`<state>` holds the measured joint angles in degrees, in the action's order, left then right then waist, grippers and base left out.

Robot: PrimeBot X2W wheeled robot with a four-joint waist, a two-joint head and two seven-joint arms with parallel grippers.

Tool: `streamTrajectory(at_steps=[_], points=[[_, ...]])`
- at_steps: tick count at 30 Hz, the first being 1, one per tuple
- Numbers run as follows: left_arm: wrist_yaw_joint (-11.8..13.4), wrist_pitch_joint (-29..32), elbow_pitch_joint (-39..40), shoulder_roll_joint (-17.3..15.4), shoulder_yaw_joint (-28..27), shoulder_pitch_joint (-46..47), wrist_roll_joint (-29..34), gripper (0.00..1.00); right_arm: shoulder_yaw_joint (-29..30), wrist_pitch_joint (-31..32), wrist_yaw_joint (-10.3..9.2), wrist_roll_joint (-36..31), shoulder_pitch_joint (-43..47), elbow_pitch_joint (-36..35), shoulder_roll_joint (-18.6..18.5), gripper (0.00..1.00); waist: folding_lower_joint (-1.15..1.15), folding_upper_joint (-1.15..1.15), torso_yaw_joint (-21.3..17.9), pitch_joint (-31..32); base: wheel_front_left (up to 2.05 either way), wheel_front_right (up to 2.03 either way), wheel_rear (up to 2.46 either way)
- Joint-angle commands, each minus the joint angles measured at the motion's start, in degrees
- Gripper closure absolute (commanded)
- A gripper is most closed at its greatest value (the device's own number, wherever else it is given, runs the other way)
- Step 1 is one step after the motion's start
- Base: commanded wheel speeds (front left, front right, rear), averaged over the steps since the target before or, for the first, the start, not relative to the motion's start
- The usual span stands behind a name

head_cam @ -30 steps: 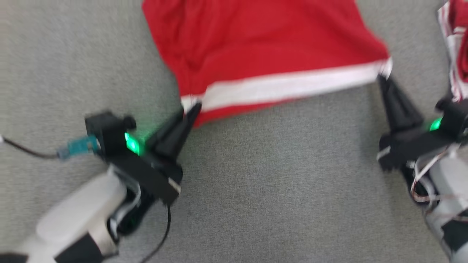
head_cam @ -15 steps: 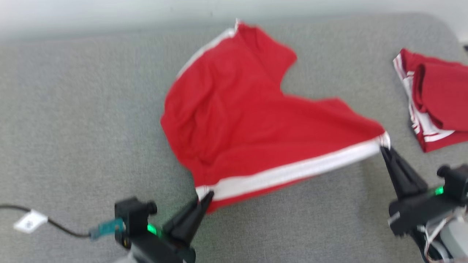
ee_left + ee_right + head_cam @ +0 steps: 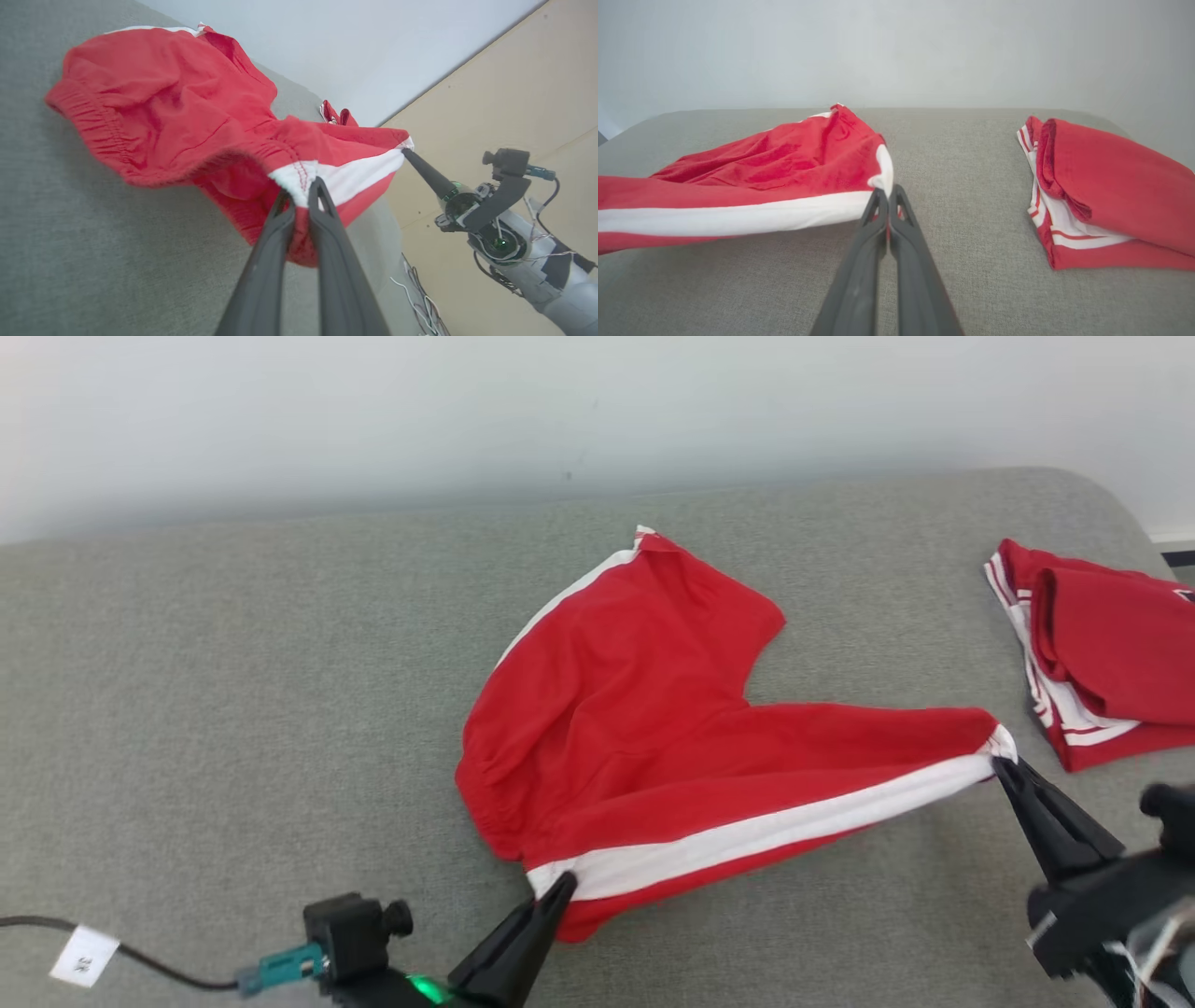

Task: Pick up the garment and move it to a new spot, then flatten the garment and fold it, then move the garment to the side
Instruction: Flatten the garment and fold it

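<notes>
- The garment [image 3: 653,728], red shorts with a white side stripe, is at the centre of the head view. Its far part lies on the grey surface [image 3: 233,709], and its near striped edge is stretched taut between the two pincers.
- The left pincer [image 3: 560,887], at the bottom edge left of centre, is nearly closed, pinching the stripe's end by the gathered waistband. The left wrist view [image 3: 301,186] shows white cloth caught between its tips.
- The right pincer [image 3: 1004,767], at the right edge, is clamped fully together on the stripe's other end [image 3: 887,190].
- A folded red-and-white pile [image 3: 1111,653] lies at the upper right, well apart from the garment.
- A dark cable [image 3: 140,961] with a white tag crosses the lower left corner.
</notes>
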<state>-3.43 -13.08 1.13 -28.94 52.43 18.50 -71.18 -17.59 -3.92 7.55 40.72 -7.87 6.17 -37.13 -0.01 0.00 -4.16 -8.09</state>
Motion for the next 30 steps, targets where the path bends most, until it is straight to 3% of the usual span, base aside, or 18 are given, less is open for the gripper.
streamTrajectory(at_steps=[1,6,15,17,18,19,20,22,30], points=[[-0.61,0.61,-0.08,1.14,-0.63,-0.04,-2.17,1.00,0.51,1.56,-0.16,0.39,-1.89,0.99,1.65,1.00,0.01,0.00,0.89,-0.74,0.00,0.00,0.00],[-2.19,1.90,-3.45,5.60,-3.75,4.29,-8.90,1.00,0.27,6.89,-0.16,-0.56,-12.37,8.83,6.18,1.00,0.01,0.00,3.20,-3.77,0.00,0.00,0.00],[-3.20,-1.00,-13.50,13.37,-10.12,12.53,-9.82,1.00,-3.72,6.58,-0.16,-2.67,-34.05,25.93,9.99,1.00,0.01,0.00,8.52,-10.37,0.00,0.00,0.00],[-3.43,-1.17,-14.16,14.11,-10.69,13.11,-10.07,0.97,-4.32,6.57,-0.16,-2.86,-35.92,27.78,10.07,1.00,0.01,0.00,9.16,-10.98,0.00,0.00,0.00],[-3.62,-1.26,-14.67,14.71,-11.10,13.80,-10.19,0.84,-4.95,6.59,-0.16,-3.00,-37.64,29.28,10.20,1.00,0.01,0.00,9.71,-11.57,0.00,0.00,0.00],[-3.78,-1.34,-15.16,15.32,-11.39,14.51,-10.52,0.82,-5.74,6.49,-0.16,-3.17,-39.58,30.76,10.36,1.00,0.01,0.00,10.27,-12.19,0.00,0.00,0.00],[-3.72,-1.42,-15.50,15.79,-11.69,15.25,-10.63,0.84,-6.34,6.37,-0.16,-3.18,-41.35,32.16,10.45,1.00,0.01,0.00,10.80,-12.84,0.00,0.00,0.00],[-3.97,-1.55,-16.25,16.48,-12.50,16.39,-10.43,1.00,-7.83,6.20,-0.16,-3.26,-44.77,34.56,10.86,1.00,0.01,0.00,11.59,-14.24,0.00,0.00,0.00],[-4.06,-2.00,-17.97,19.06,-15.22,19.73,-8.62,1.00,-12.20,3.07,-0.16,-3.65,-55.65,43.56,12.52,1.00,0.01,0.00,14.09,-18.59,0.00,0.00,0.00]])
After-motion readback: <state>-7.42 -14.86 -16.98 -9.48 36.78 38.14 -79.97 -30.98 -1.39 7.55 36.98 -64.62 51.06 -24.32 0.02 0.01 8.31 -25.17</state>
